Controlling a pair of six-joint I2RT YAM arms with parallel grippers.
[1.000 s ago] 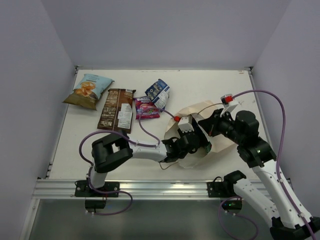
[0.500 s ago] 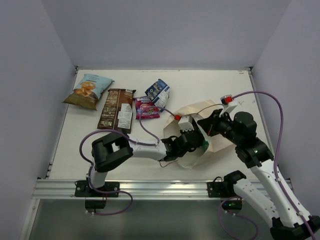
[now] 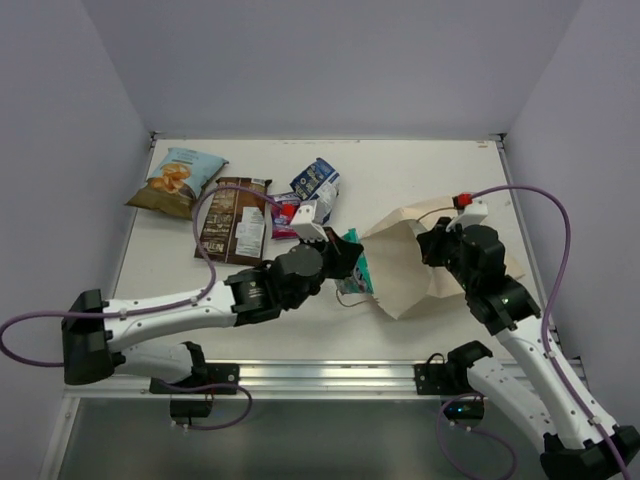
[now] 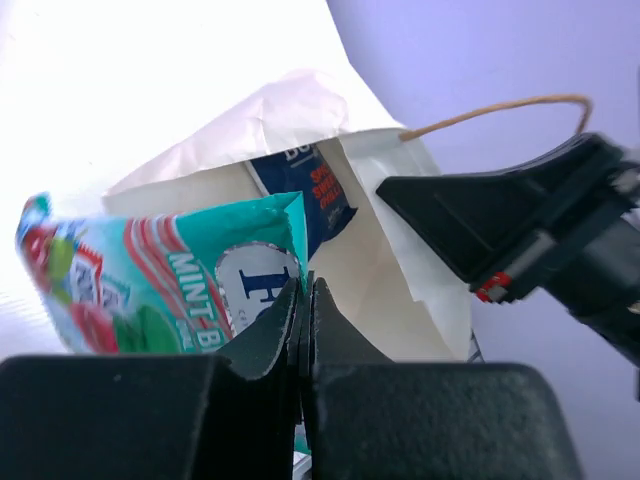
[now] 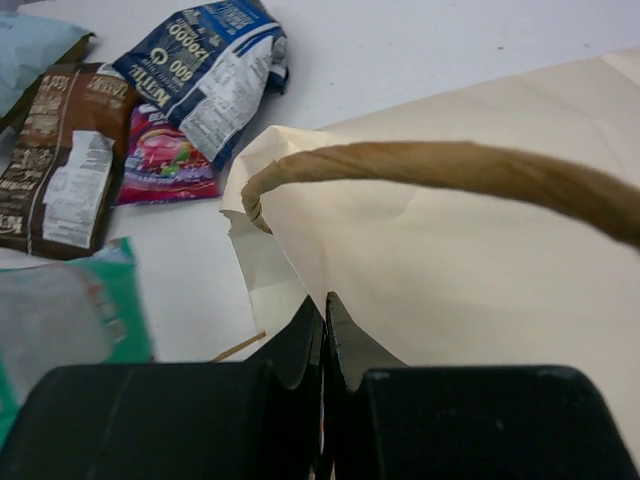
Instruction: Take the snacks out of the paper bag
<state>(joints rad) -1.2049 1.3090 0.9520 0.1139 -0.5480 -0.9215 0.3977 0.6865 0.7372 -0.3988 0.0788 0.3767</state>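
Note:
The beige paper bag (image 3: 425,270) lies on its side at the right, mouth facing left. My right gripper (image 3: 432,250) is shut on its upper rim (image 5: 325,305), just below the cord handle (image 5: 450,165). My left gripper (image 3: 342,262) is shut on the edge of the teal-green snack (image 3: 358,272), which hangs just outside the bag mouth (image 4: 150,290). A blue-and-white snack (image 4: 305,195) still lies inside the bag. On the table to the left lie the chip bag (image 3: 178,180), the long brown packet (image 3: 232,218), the magenta packet (image 3: 288,215) and a blue-and-white packet (image 3: 316,184).
The white table (image 3: 420,170) has a raised rim on the back and sides. The purple cables (image 3: 555,230) loop over both arms. The left arm stretches across the front of the table towards the bag.
My left gripper shut on the teal-green snack inside the bag and drew back left, bringing it out of the mouth. The right gripper kept hold of the bag's rim.

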